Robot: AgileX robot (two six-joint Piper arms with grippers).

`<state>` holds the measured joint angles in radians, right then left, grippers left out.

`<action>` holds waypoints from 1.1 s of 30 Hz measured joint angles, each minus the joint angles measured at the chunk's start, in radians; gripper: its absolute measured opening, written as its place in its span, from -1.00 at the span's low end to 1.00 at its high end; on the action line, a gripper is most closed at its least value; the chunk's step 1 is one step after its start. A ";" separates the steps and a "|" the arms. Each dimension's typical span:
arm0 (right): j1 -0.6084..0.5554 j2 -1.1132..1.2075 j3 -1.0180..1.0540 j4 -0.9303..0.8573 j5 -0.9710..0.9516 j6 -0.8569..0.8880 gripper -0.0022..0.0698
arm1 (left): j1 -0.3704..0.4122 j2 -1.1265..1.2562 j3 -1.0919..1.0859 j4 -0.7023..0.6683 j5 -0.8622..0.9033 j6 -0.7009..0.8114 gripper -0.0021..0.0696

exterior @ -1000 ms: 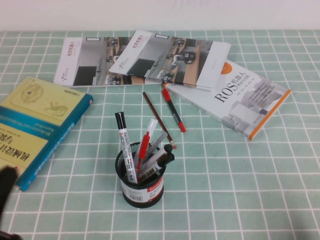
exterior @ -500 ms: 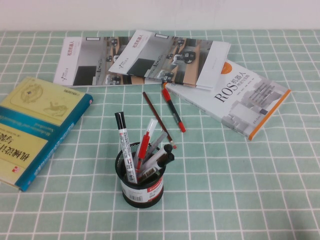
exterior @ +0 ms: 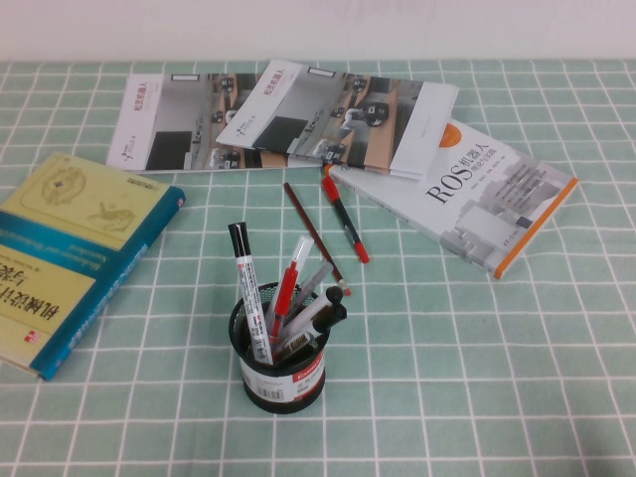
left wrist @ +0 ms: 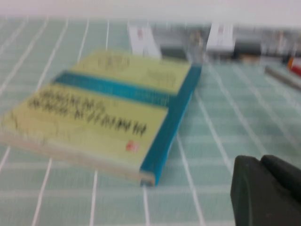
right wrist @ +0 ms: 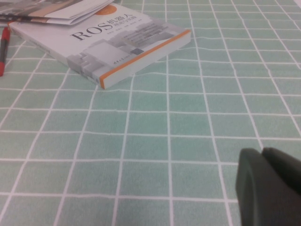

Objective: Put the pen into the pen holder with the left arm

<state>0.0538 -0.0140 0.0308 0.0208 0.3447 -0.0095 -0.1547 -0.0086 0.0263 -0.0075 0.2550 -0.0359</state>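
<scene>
1. Red pen (exterior: 345,219) flat on the counter (exterior: 497,378), beyond the pen holder (exterior: 281,358) and apart from it. Far end up against the magazines (exterior: 298,114), just beside the edge of the ROS book (exterior: 487,194).
2. Long axis on a diagonal: far end toward the robot's left, near end toward its right. Brown pencil (exterior: 314,238) alongside, on nearly the same slant.
3. Pen holder upright and already crowded with pens, so little free room at the mouth.
4. Left hand (left wrist: 265,188) absent from the high view. Low over the counter by the near corner of the teal book (left wrist: 117,108). Only a dark edge visible; pressed together, holding nothing.
5. Right hand (right wrist: 273,188) likewise seen only in its own wrist view, low on the counter short of the ROS book, apparently parked. State: shut, empty.
6. Deciding relation, as a judgement: pen away from the left hand and off toward the robot's right, past the teal book. Likely needs a reach forward and inward, then a grip square across that slanted axis.
</scene>
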 joint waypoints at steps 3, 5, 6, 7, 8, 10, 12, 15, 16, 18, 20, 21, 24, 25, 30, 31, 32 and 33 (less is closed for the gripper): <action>0.000 0.000 0.000 0.000 0.000 0.000 -1.00 | 0.000 0.000 0.000 0.013 0.075 0.000 -0.95; 0.000 0.000 0.000 0.000 0.000 0.000 -1.00 | 0.000 0.000 0.000 0.017 0.102 0.000 -0.95; 0.000 0.000 0.000 0.000 0.000 0.000 -1.00 | 0.000 0.000 0.000 0.017 0.107 0.000 -0.95; 0.000 0.000 0.000 0.000 0.000 0.000 -1.00 | 0.000 0.000 -0.002 0.017 0.109 0.000 -0.95; 0.000 0.000 0.000 0.000 0.000 0.000 -1.00 | 0.000 0.000 -0.002 0.017 0.112 0.000 -0.95; 0.000 0.000 0.000 0.000 0.000 0.000 -1.00 | 0.000 0.000 -0.002 0.019 0.114 0.000 -0.95; 0.000 0.000 0.000 0.000 0.000 0.000 -1.00 | 0.000 0.000 -0.002 0.020 0.115 0.000 -0.95; 0.000 0.000 0.000 0.000 0.000 0.000 -1.00 | 0.000 0.000 -0.002 0.020 0.117 0.000 -0.95; 0.000 0.000 0.000 0.000 0.000 0.000 -1.00 | 0.000 0.000 -0.002 0.020 0.117 0.000 -0.95; 0.000 0.000 0.000 0.000 0.000 0.000 -1.00 | 0.000 0.000 -0.002 0.020 0.117 0.000 -0.95; 0.000 0.000 0.000 0.000 0.000 0.000 -1.00 | 0.000 0.000 -0.002 0.020 0.117 0.000 -0.95; 0.000 0.000 0.000 0.000 0.000 0.000 -1.00 | 0.000 0.000 -0.004 0.020 0.119 0.000 -0.95; 0.000 0.000 0.000 0.000 0.000 0.000 -1.00 | 0.000 0.000 -0.003 0.020 0.119 0.000 -0.95; 0.000 0.000 0.000 0.000 0.000 0.000 -1.00 | 0.000 0.000 -0.003 0.020 0.121 0.000 -0.95; 0.000 0.000 0.000 0.000 0.000 0.000 -1.00 | 0.000 0.000 -0.003 0.020 0.121 0.000 -0.95; 0.000 0.000 0.000 0.000 0.000 0.000 -1.00 | 0.000 0.000 -0.003 0.020 0.121 0.000 -0.95; 0.000 0.000 0.000 0.000 0.000 0.000 -1.00 | 0.000 0.000 -0.003 0.020 0.121 0.000 -0.95; 0.000 0.000 0.000 0.000 0.000 0.000 -1.00 | 0.000 0.000 -0.003 0.020 0.121 0.000 -0.95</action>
<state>0.0538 -0.0140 0.0308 0.0208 0.3447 -0.0095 -0.1547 -0.0086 0.0229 0.0121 0.3760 -0.0359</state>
